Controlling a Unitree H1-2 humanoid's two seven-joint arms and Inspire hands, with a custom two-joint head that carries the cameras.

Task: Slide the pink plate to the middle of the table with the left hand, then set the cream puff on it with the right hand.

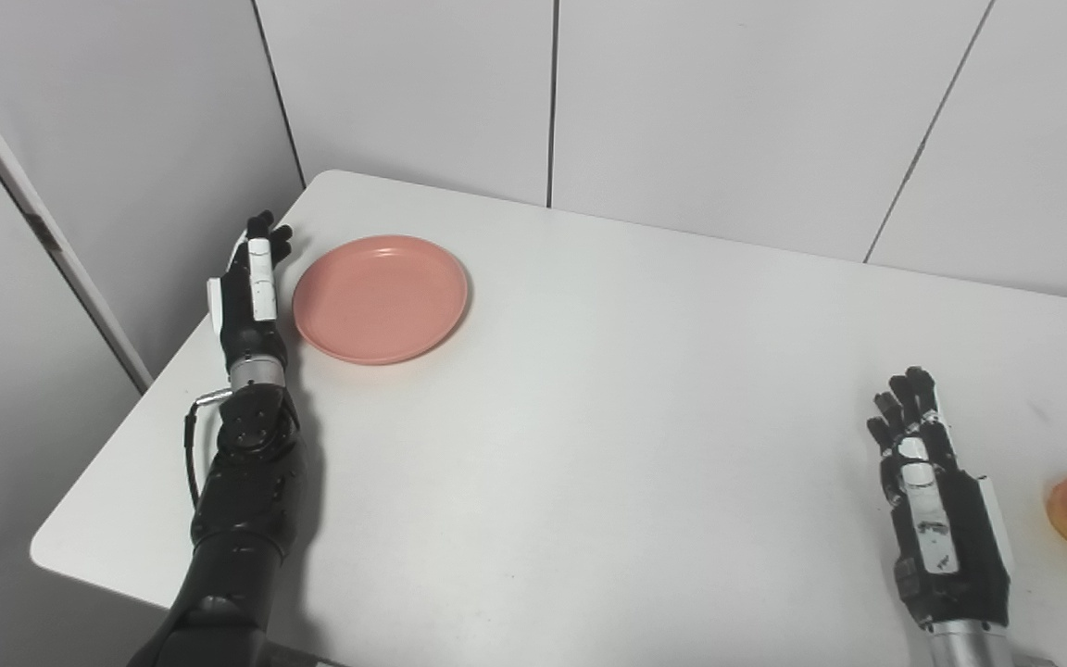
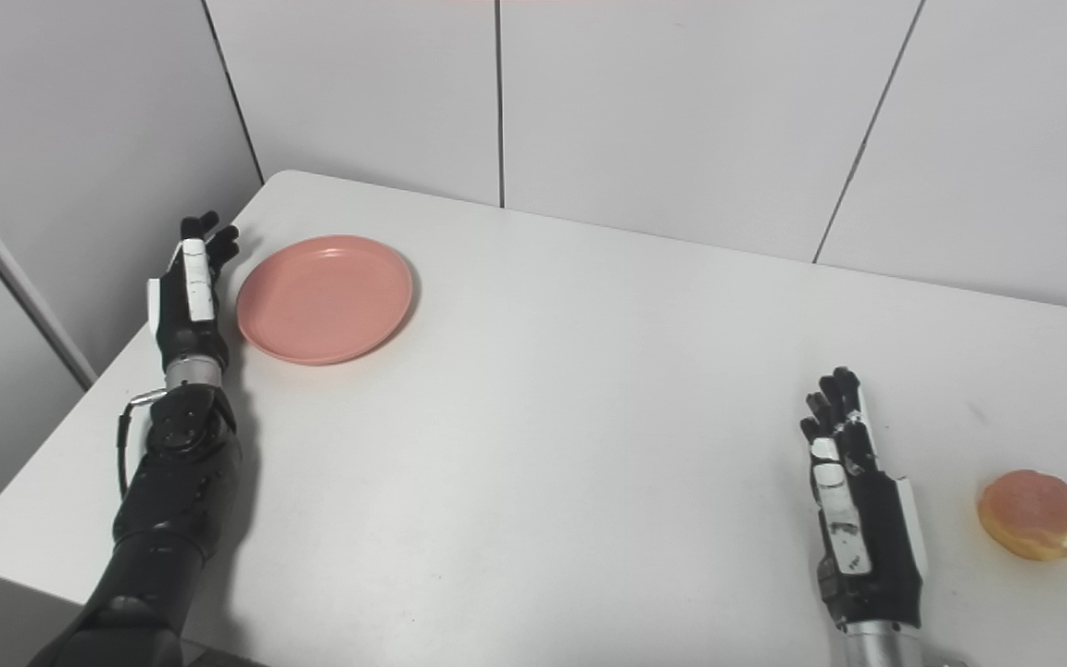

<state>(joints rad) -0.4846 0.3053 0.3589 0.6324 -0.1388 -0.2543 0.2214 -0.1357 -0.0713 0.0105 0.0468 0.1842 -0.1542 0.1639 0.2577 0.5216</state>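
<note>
While the smooth round pink plate [image 1: 380, 298] sits near the table's [image 2: 533, 389] far left corner, the left hand [image 1: 252, 287] stands just beside its rim, fingers straight, holding nothing. One glossy cream puff [image 2: 1034, 514] lies near the right edge; the right hand [image 2: 858, 519] is beside it, fingers loosely spread. Lots of bare white tabletop between them.

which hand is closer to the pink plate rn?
Left. The left hand stands just beside the pink plate at its left rim; the right hand is far across the table, next to the cream puff.
</note>
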